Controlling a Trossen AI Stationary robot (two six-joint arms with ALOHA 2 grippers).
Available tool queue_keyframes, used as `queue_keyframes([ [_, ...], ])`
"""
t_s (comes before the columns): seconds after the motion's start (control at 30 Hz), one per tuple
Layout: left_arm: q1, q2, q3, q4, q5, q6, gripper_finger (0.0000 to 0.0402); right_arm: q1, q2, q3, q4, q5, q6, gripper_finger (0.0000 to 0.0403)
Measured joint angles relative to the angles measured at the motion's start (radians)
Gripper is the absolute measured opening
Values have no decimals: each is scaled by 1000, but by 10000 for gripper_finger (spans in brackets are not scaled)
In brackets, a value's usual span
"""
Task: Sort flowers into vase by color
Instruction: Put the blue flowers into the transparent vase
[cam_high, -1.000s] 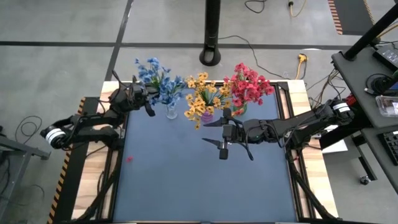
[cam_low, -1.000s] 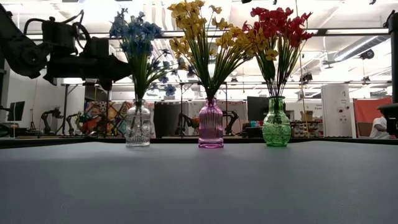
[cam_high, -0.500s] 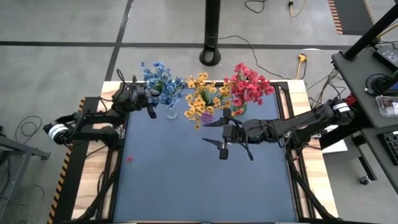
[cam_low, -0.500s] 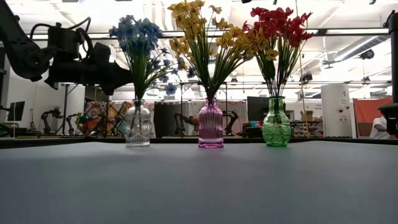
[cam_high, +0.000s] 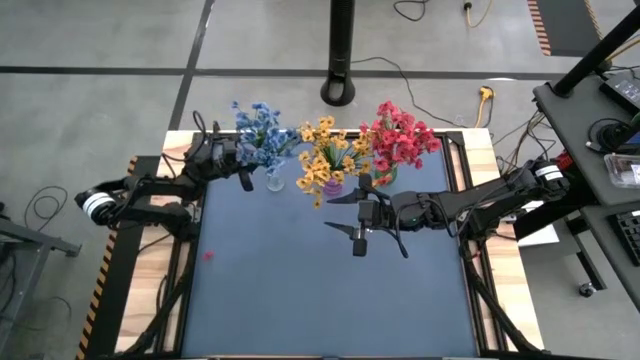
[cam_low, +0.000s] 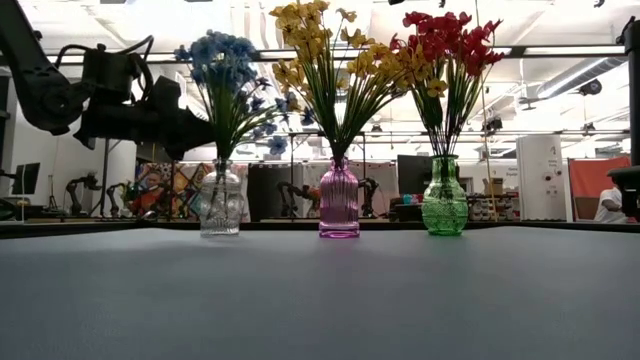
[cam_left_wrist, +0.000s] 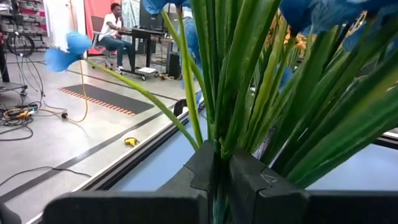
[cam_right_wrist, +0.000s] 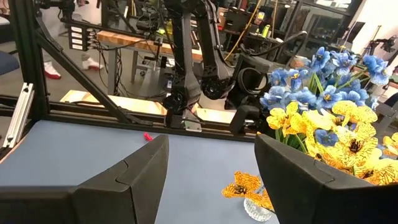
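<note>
Three vases stand along the table's far edge. The clear vase (cam_low: 221, 205) holds the blue flowers (cam_high: 262, 130), the purple vase (cam_low: 338, 205) holds yellow-orange ones (cam_high: 330, 152), and the green vase (cam_low: 445, 203) holds red ones (cam_high: 402, 138). My left gripper (cam_left_wrist: 221, 180) is just left of the clear vase, above its mouth, and is shut on blue flower stems. My right gripper (cam_high: 350, 215) hangs open over the table's middle, in front of the yellow and red bunches, with nothing between its fingers. My left gripper pinches a bundle of green stems (cam_left_wrist: 219, 146) of the blue flowers between its two fingers. It comes level from the table's left, across the stems. The stems rise upright and fan out above the fingers. Their lower ends stand in the clear vase.
A small red scrap (cam_high: 208, 255) lies on the dark mat near the left edge. The near half of the mat (cam_high: 330, 300) carries nothing else. Beyond the table are a black pole base (cam_high: 340, 90), cables, and a person seated at a desk (cam_left_wrist: 115, 28).
My left gripper has moved slightly down, closer to the clear vase, staying shut. The blue flower heads have shifted right and now stand more directly over the vase.
</note>
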Motion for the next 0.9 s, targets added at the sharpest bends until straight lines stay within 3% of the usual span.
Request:
queue_keyframes([
  [0.3, 0, -3, -1, 0, 16, 8, 22, 0, 0, 0, 0, 0, -4, 231],
  [0.9, 0, -3, -1, -7, 64, 56, 149, 0, 0, 0, 0, 0, -2, 231],
])
